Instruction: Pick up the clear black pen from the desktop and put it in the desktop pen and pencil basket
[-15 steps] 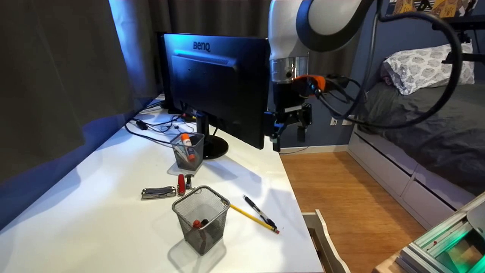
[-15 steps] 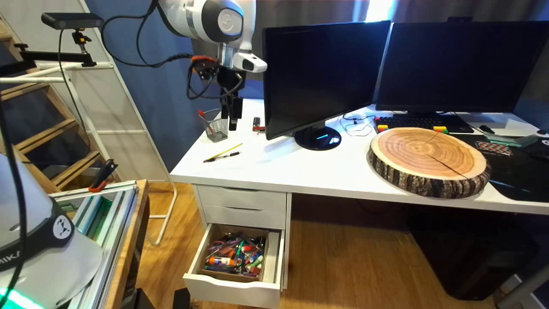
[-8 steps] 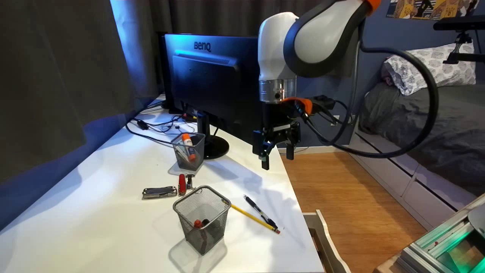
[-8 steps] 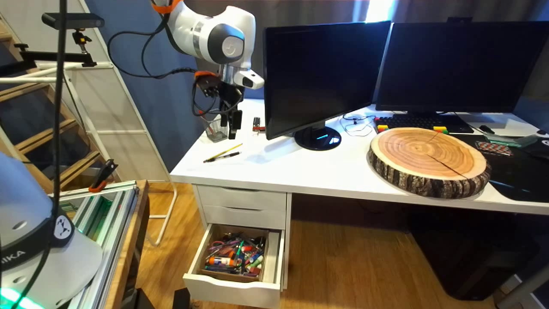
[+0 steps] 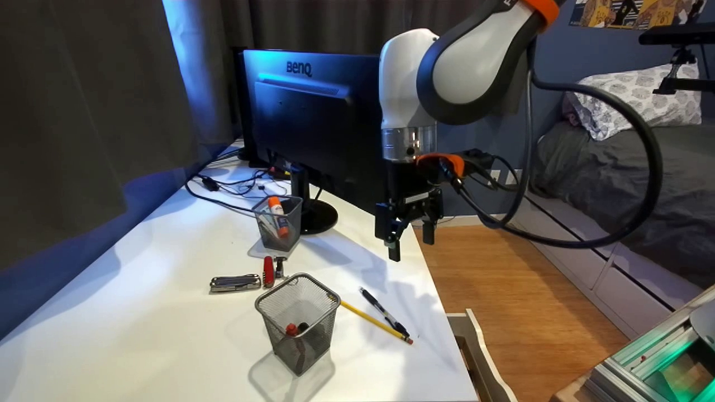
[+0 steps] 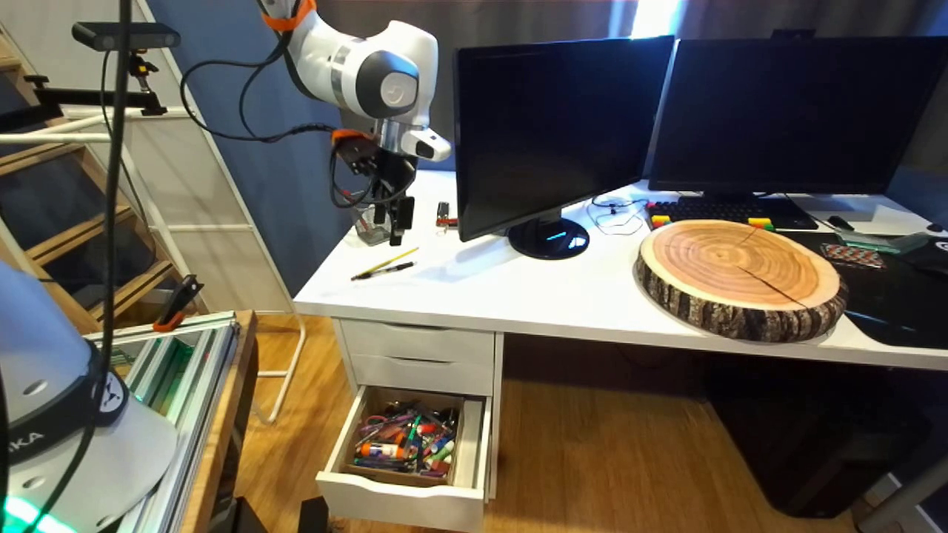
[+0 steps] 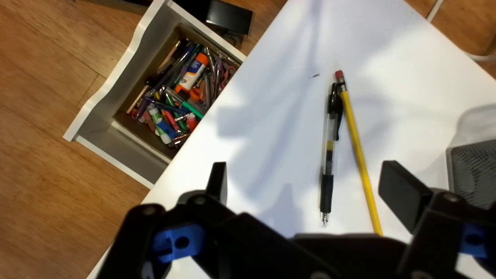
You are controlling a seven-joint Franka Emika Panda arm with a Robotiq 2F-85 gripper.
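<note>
My gripper (image 7: 310, 186) hung pointing down above the desk (image 5: 167, 346), near the long front edge with the open drawer (image 6: 404, 507) beneath it, fingers (image 7: 403, 197) spread wide and nothing held between them. I judged that width right, so one finger could come down on either side of the clear black pen (image 7: 328, 157), which lay flat near the corner where the front edge met the short end edge, clip toward that corner. The fingers stood across its length, not along it, so that closing would pinch the barrel from its sides. A yellow pencil (image 7: 358, 153) lay slantwise beside it: at the clip end I could not tell whether the two touched, while toward the tip they fanned apart. In the wrist view both showed within the gap, so I judged that closing carelessly could gather the pair; the pen's dark grip, with bare desk between it and the pencil, seemed the safer place to aim.

The basket (image 5: 278, 345), a wire-mesh cup, stood upright by the short end edge, mouth up to receive, with a red-topped thing (image 5: 291, 330) and a black-topped one (image 5: 303, 327) inside. Another mesh cup (image 5: 279, 244), holding a glue stick (image 5: 278, 216), stood farther from that edge; being nearer the pen, the first was my likely goal.
</note>
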